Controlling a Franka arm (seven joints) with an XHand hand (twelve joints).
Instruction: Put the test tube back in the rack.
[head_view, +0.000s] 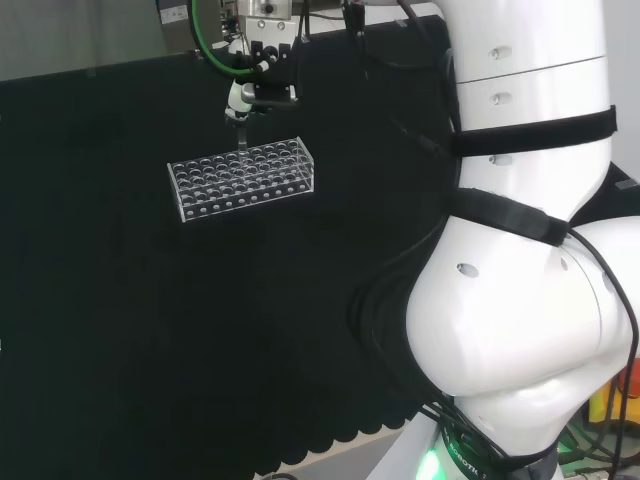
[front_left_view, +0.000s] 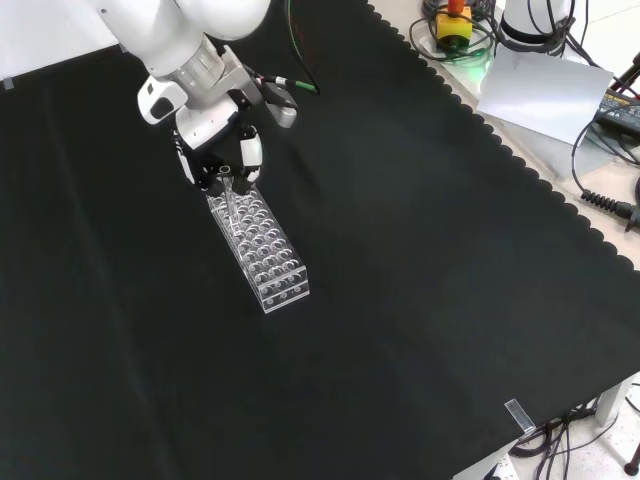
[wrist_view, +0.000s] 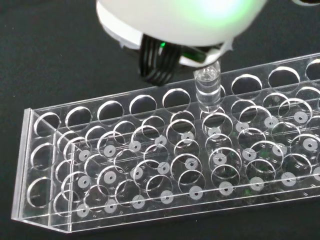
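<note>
Wrist view: hand (wrist_view: 170, 25) pinching upright test tube (wrist_view: 208, 92) over rack (wrist_view: 150, 165).

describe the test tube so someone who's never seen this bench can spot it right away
Find the clear plastic rack full of round holes, alone on the black cloth. The hand hangs over its far edge in the head view. The test tube is the thin clear cylinder pinched in that hand, upright, its lower end going into a hole in the rack's edge row; no other tube stands in the rack.
</note>
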